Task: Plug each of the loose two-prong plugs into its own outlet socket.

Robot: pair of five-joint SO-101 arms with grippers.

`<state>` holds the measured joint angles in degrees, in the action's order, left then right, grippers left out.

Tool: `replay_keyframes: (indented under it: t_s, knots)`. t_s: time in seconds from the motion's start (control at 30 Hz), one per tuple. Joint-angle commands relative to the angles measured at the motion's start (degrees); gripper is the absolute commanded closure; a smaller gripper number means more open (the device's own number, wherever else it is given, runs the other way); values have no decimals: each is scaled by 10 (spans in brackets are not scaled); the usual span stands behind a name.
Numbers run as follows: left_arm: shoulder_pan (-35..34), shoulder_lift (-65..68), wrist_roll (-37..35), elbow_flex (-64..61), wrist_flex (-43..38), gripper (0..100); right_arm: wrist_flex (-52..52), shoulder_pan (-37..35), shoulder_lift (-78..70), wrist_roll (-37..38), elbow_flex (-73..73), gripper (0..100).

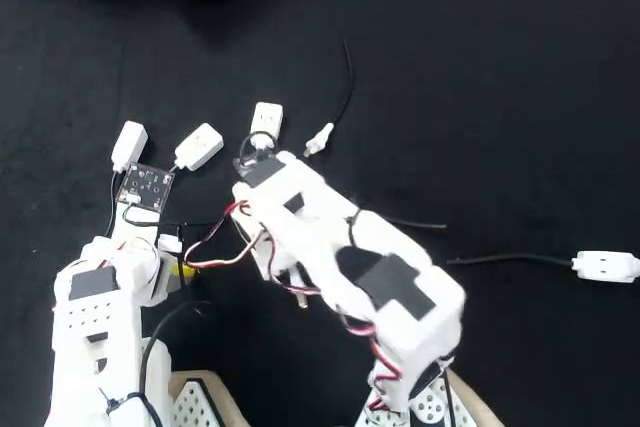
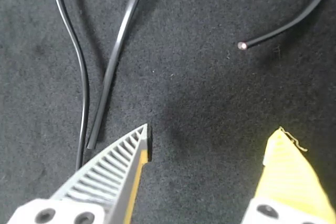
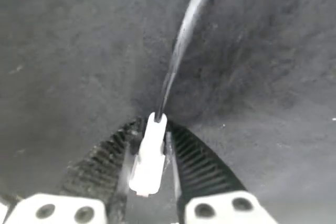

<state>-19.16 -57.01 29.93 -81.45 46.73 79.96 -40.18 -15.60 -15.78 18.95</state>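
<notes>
line the plug up, then push slow

the right gripper (image 3: pixel 154 125) is pinching a small white plug (image 3: pixel 148 156) by its sides. the plug's black cord (image 3: pixel 181 45) runs away over the counter (image 1: pixel 480 97). i cannot tell which way its prongs point. i think the best way is to keep the squeeze tight, turn the prongs to face the holes, and push straight in. a tilted push could shove the socket (image 1: pixel 265 122) away.

the left gripper (image 2: pixel 212 129) is spread wide and holds nothing. it hangs over two other black cords.

the right wrist view tells how the plug sits in the pinch. the high view tells where things lie: that arm's tip is just beside the socket, two more sockets (image 1: pixel 198 147) are near, and a loose plug (image 1: pixel 318 139) waits close by.
</notes>
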Motion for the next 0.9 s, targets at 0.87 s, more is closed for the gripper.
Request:
replay_keyframes:
  t_s: [0.87]
  knots:
    - [60,-18,-4,6,-4,658,-487,6,760,-41,480,987]
